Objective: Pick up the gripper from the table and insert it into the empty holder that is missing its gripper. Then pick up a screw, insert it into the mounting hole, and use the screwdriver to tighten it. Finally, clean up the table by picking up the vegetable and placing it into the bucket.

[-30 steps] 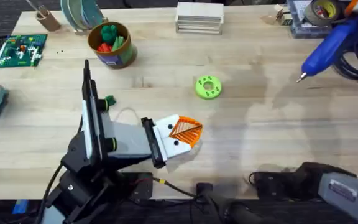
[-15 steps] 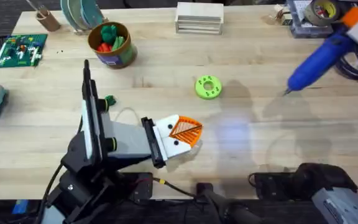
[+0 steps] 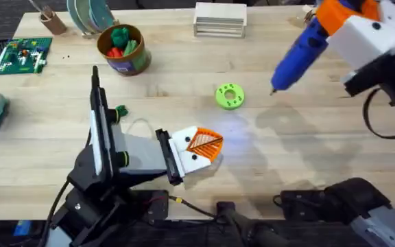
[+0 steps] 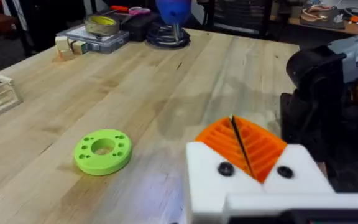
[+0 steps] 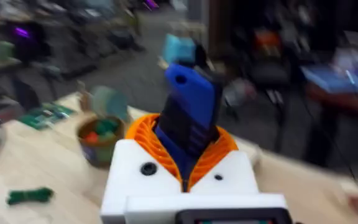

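Observation:
My left gripper (image 3: pixel 214 144) hovers low over the table (image 3: pixel 307 151), shut with nothing between its fingers. Both orange ribbed fingers (image 4: pixel 260 146) sit in its white holder (image 4: pixel 253 180), which shows two dark screw heads. The right gripper (image 3: pixel 326 20) is raised at the far right, shut on the blue screwdriver (image 3: pixel 297 51), whose tip slants down toward the table's middle. The right wrist view has the screwdriver handle (image 5: pixel 191 106) clamped between orange pads. The small dark green vegetable (image 3: pixel 120 111) lies just beyond my left arm. The bucket (image 3: pixel 123 49) stands far left, holding red and green toys.
A bright green holed disc (image 3: pixel 230 96) lies mid-table, just beyond the left gripper. A white box (image 3: pixel 219 19) sits at the far edge, a green circuit board (image 3: pixel 22 55) at the far left, and black cables (image 3: pixel 389 123) at the right edge.
The right arm has swung the screwdriver leftward and inward over the table, bringing its gripper into the overhead view. The left arm has not moved.

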`<state>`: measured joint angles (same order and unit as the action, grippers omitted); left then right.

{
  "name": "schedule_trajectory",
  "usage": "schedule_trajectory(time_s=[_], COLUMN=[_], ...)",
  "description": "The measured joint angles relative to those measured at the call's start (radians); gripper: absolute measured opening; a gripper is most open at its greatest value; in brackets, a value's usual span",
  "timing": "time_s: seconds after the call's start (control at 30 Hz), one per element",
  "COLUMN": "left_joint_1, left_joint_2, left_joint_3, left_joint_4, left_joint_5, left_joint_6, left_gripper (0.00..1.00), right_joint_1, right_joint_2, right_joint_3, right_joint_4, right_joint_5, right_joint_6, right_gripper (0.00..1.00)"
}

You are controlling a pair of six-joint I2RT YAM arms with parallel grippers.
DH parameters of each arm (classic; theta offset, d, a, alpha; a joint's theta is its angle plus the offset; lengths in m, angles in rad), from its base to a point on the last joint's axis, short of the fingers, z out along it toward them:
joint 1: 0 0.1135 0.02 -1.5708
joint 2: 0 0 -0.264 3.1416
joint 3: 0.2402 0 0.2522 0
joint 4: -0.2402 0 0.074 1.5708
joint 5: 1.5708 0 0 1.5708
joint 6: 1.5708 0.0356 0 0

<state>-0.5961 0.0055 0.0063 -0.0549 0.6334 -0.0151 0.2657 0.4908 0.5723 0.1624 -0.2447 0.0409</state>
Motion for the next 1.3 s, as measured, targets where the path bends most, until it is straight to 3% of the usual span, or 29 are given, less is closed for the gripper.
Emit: schedule_trajectory(time_s=[0.3, 0.5, 0.67, 0.97, 1.3], left_joint_1=[0.000, 0.000, 0.000, 0.000, 0.000], left_joint_2=[0.000, 0.000, 0.000, 0.000, 0.000], left_joint_3=[0.000, 0.000, 0.000, 0.000, 0.000], left_joint_4=[0.000, 0.000, 0.000, 0.000, 0.000], left_joint_5=[-0.002, -0.003, -0.006, -0.006, -0.007], left_joint_6=[0.000, -0.002, -0.004, -0.004, -0.004], left_gripper=[0.004, 0.004, 0.004, 0.004, 0.004], right_joint_1=[0.192, 0.302, 0.355, 0.432, 0.551], right_joint_2=[0.026, 0.151, 0.269, 0.388, 0.395], right_joint_3=[-0.079, -0.079, -0.079, -0.080, -0.080], right_joint_4=[0.328, 0.501, 0.648, 0.799, 0.797], right_joint_5=[-0.012, -0.024, -0.105, -0.183, -0.199], right_joint_6=[-0.026, -0.028, -0.028, -0.011, -0.007], right_gripper=[0.032, 0.032, 0.032, 0.032, 0.032])
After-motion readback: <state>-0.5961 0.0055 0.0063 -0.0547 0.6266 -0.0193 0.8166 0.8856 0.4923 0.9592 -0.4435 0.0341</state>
